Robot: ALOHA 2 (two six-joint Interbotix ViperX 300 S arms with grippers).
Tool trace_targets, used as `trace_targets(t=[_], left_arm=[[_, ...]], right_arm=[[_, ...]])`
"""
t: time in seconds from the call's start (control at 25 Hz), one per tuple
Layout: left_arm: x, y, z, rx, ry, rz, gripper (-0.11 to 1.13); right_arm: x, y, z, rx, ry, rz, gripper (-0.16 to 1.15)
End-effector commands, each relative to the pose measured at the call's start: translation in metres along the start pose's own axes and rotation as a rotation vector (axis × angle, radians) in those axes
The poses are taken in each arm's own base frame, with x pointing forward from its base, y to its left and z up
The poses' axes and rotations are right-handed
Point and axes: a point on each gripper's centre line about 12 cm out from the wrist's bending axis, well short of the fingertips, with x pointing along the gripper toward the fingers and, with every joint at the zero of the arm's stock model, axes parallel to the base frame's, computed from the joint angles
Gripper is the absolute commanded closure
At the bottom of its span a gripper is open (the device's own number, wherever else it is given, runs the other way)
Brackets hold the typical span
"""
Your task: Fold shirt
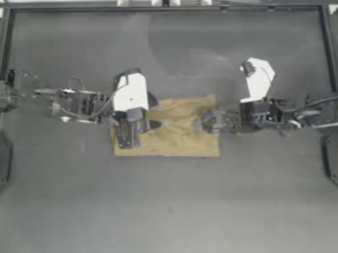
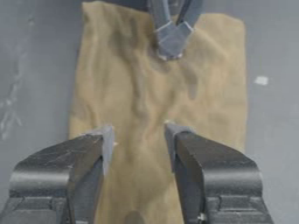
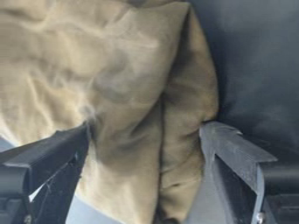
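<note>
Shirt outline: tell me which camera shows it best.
The top view. The shirt appears there as a whole folded rectangle, with the left gripper over its left edge and the right gripper at its right edge. The left wrist view shows its length between open jaws; the right wrist view shows only a layered edge.

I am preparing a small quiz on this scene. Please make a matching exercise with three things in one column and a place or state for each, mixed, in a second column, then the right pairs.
Things:
1. shirt
2. left gripper
3. right gripper

Places or states:
A. jaws open, over the cloth's edge on the left arm's side
B. folded into a compact rectangle, lying on the dark table
C. jaws open, astride the thick folded edge on the right arm's side

Pairs: 1-B, 2-A, 3-C
</note>
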Motion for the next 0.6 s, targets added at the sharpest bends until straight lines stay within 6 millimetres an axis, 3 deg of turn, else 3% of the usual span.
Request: trace_targets(t=[0.04,0.12,0.2,0.32,0.4,0.44,0.6], left_arm=[[-0.006,0.001,0.015,0.002,-0.047,0.001,0.23],[-0.006,0.001,0.015,0.002,-0.044,0.002,0.23],[-0.006,0.0,0.014,0.003,-0.04,0.001,0.23],[-0.005,0.0,0.014,0.004,-0.037,0.001,0.23],[-0.005,-0.001,0.015,0.005,-0.04,0.0,0.23],[-0.005,-0.001,0.015,0.006,-0.04,-0.001,0.23],[0.001,-0.005,0.009,0.01,-0.022,-0.011,0.23]], right_arm=[[0.004,0.003,-0.002,-0.001,-0.003,0.013,-0.02],[0.006,0.0,-0.004,-0.004,0.006,0.0,0.04],[0.008,0.001,-0.008,-0.017,0.018,-0.007,0.2],[0.008,-0.002,-0.012,-0.029,0.043,-0.046,0.8],[0.008,0.001,-0.013,-0.049,0.053,-0.054,1.11],[0.009,0.003,-0.013,-0.058,0.058,-0.058,1.12],[0.009,0.007,-0.012,-0.103,0.077,-0.086,0.87]])
